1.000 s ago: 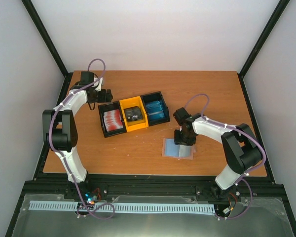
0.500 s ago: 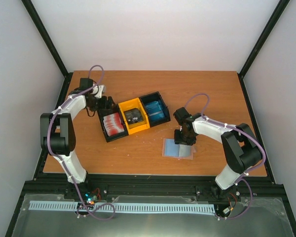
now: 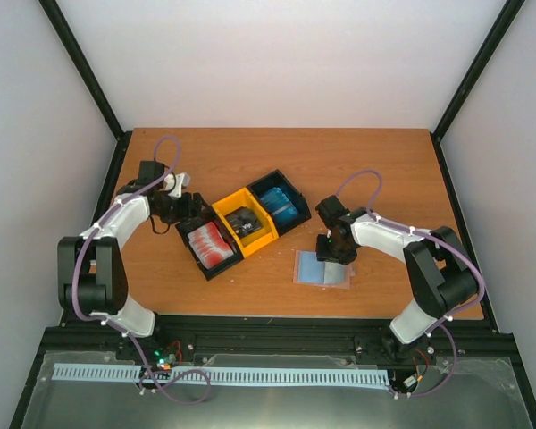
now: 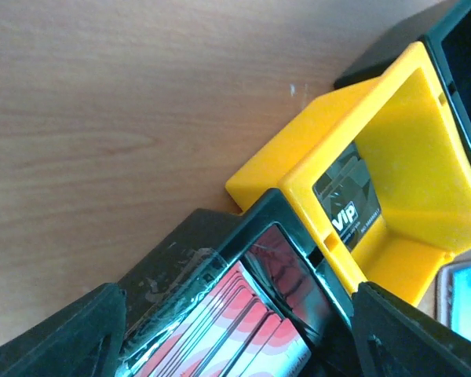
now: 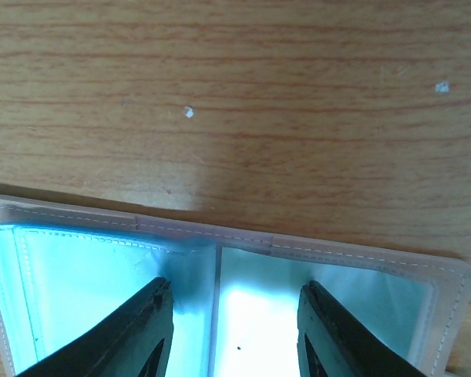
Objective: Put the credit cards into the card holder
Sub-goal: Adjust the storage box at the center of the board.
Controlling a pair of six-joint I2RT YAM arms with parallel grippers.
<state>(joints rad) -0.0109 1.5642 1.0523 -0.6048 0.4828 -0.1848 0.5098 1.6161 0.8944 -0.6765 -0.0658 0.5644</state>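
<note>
The tan-pink card holder (image 3: 322,270) lies open on the table, its clear sleeves looking light blue (image 5: 78,267). My right gripper (image 3: 333,253) is open directly over it, with the fold between the fingers (image 5: 234,302). The red cards (image 3: 210,243) stand in a black bin. A black card (image 3: 243,220) lies in the yellow bin and light blue cards (image 3: 280,202) in the far black bin. My left gripper (image 3: 189,223) is open at the red-card bin's end. In the left wrist view its fingers straddle the red cards (image 4: 243,338), with the black "VIP" card (image 4: 349,196) beyond.
The three bins form one tray (image 3: 261,234) lying diagonally at the table's middle left. The yellow bin's wall (image 4: 330,133) is close to my left gripper. Bare wood lies behind and to the right of the card holder.
My left gripper has moved toward the near side and the tray has turned with it, its red-card end swinging toward the front. The right arm and card holder have not moved.
</note>
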